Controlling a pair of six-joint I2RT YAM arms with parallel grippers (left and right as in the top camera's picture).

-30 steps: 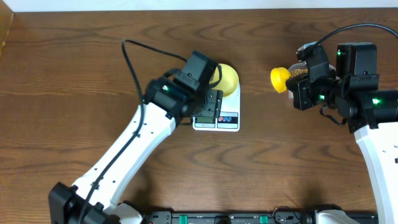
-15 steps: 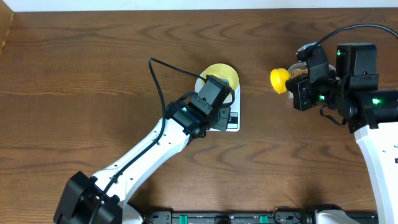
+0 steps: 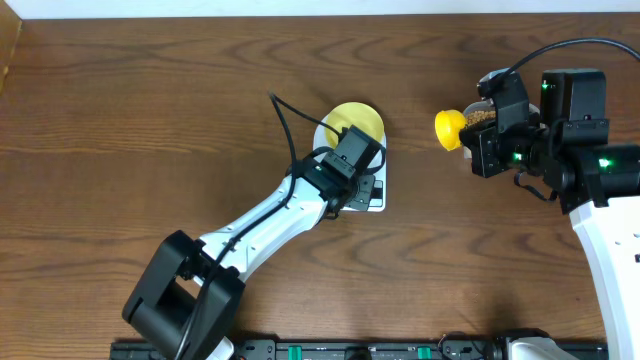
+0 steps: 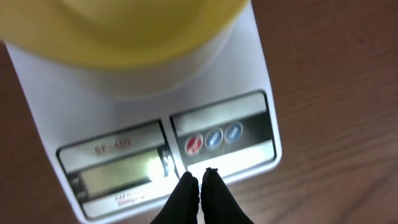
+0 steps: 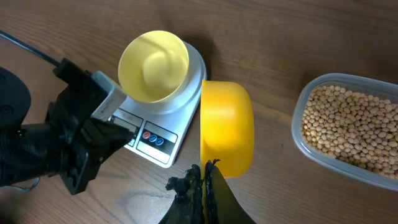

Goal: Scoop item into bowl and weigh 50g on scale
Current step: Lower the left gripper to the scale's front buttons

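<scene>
Yellow bowl (image 5: pixel 153 65), scoop (image 5: pixel 227 127) (one each)

The bowl (image 5: pixel 153 65) is pale yellow, the scoop (image 5: pixel 227 127) deeper yellow, the beans (image 5: pixel 348 127) tan. The scale (image 4: pixel 242 78) is white with red and blue buttons (image 4: pixel 213 138), the table (image 3: pixel 120 130) dark-brown wood grain.

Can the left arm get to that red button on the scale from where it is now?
Probably yes. The left gripper, shut, points at the front edge of the scale just below the red button, with nothing between them; the bowl sits further back on the platform.
</scene>
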